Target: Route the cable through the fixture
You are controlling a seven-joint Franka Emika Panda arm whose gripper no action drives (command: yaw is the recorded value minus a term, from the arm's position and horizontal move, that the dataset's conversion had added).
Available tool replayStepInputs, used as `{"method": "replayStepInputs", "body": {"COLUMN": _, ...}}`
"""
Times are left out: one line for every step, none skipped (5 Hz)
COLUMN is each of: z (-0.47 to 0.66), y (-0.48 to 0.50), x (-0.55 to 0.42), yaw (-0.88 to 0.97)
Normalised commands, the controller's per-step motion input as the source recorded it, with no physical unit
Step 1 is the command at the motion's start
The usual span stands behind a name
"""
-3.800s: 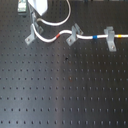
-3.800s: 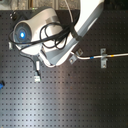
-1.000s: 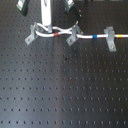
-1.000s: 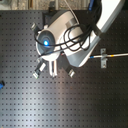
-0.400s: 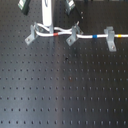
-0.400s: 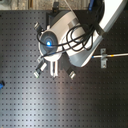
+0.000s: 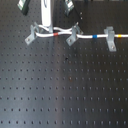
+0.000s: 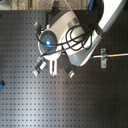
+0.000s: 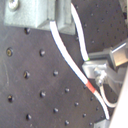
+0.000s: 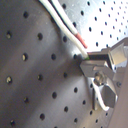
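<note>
Cable [image 7: 59, 35] is seen lying along the far edge of the black perforated board [image 7: 65, 90] in the first exterior view, as a thin white line with a red band near its middle and blue and yellow bands further toward the first exterior view's right. It is seated in the squarer grey clip [image 7: 110, 39] at the first exterior view's right, and it passes through or just against the middle fixture [image 7: 73, 35]; which of the two cannot be told at this resolution. Between the middle fixture and the left fixture [image 7: 32, 34] the cable is doubled into a shallow loop, one strand raised and one lying low. In the first wrist view the cable [image 9: 67, 57] is seen as two strands running close to a grey metal fork, the red band just short of it.

The gripper [image 7: 46, 22] is held over the stretch between the left and middle fixtures. A white finger is seen descending to the cable there, and the cable appears to be gripped, but the jaws are hidden in the exterior views and unclear in the wrist views, so it cannot be told whether they are closed.

Progress is judged partial: the right clip is done, the middle is probable, and the left fixture is not yet shown to be threaded.
</note>
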Motion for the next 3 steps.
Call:
{"method": "replayStepInputs", "body": {"z": 0.17, "y": 0.039, "x": 0.403, "yaw": 0.18}}
{"method": "replayStepInputs", "body": {"z": 0.13, "y": -0.03, "x": 0.469, "yaw": 0.13}}
{"method": "replayStepInputs", "body": {"z": 0.1, "y": -0.06, "x": 0.404, "yaw": 0.08}}
